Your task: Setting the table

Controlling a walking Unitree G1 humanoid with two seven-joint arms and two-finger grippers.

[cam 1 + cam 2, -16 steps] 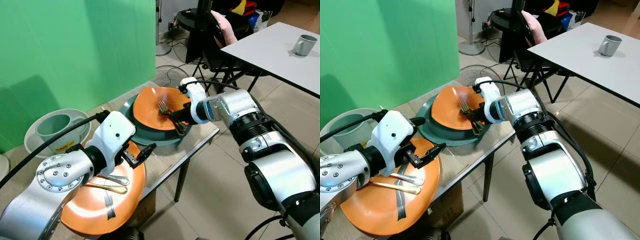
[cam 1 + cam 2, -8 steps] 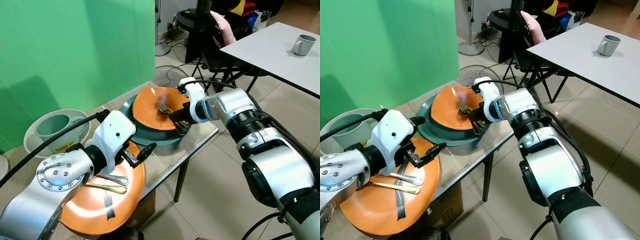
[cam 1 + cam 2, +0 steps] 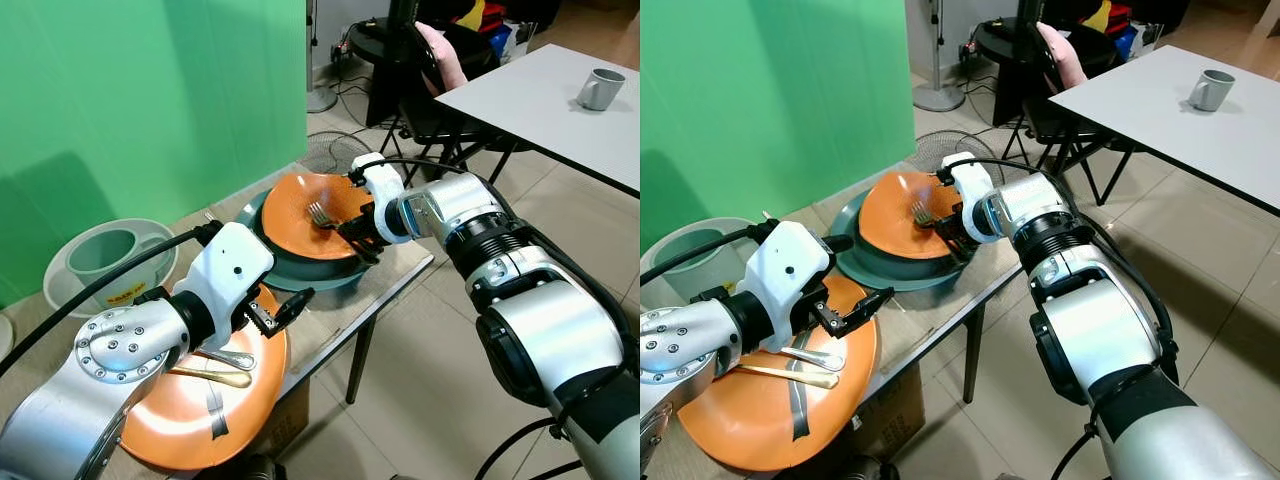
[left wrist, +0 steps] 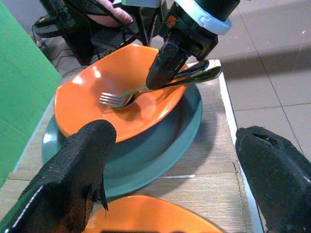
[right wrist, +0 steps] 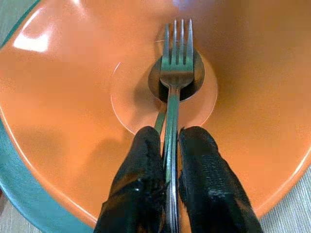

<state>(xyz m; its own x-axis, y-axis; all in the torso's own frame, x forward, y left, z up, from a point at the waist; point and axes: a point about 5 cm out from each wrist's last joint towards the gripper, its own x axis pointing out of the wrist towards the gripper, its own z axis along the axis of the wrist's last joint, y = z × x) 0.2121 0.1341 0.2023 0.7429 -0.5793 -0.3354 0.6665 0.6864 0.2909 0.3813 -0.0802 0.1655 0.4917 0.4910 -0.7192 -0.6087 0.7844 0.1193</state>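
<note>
Since the earlier frame, nothing has been displaced. A fork (image 5: 175, 82) is clamped by the right gripper (image 5: 170, 160), tines ahead over an orange bowl (image 5: 73, 97). The left gripper (image 4: 170, 160) is held apart.

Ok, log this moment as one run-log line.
right gripper: shut on fork and spoon, over orange plate | left gripper: jaws open, idle | teal plate beneath

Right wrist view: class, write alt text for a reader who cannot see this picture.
The right gripper has its black jaws shut on the handle of a fork, whose prongs lie over a spoon in the middle of an orange plate. A teal plate sits underneath.
</note>
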